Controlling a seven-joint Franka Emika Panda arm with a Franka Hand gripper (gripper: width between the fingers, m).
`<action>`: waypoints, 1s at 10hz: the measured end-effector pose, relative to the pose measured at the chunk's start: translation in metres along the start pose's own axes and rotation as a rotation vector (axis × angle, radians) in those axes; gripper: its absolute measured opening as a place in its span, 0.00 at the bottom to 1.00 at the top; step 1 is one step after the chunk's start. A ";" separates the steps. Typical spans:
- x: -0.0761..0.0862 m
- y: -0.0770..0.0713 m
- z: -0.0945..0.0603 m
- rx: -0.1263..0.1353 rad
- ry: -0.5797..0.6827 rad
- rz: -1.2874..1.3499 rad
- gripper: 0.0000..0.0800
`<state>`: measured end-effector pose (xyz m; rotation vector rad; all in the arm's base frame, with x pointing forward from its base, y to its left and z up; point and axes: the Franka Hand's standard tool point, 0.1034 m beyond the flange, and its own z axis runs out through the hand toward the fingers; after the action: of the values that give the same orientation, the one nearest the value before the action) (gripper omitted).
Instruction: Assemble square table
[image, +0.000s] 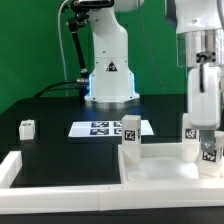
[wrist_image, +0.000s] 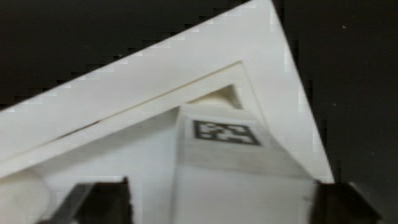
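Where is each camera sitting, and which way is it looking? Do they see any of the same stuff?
Exterior view: sits off the arm, across the black table from the robot's base, facing it and the green wall. It sees the white panel. The arm hangs on the exterior view's right.
Wrist view: sits on the wrist, looking down at a panel corner and a tagged leg. The open gripper shows, with dark fingertips either side of the leg.
Shared: both see the panel and the leg below the gripper.

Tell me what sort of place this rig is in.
Probably a robotics lab test bench: a green backdrop, a black table carrying the marker board, and a fixed white robot arm.
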<state>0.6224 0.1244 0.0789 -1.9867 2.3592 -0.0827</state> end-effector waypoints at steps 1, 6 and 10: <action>-0.006 0.000 -0.002 0.009 0.048 -0.212 0.78; -0.007 0.001 0.001 0.001 0.065 -0.667 0.81; -0.004 -0.005 0.007 0.013 0.103 -0.892 0.77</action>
<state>0.6289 0.1273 0.0726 -2.8895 1.3128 -0.2330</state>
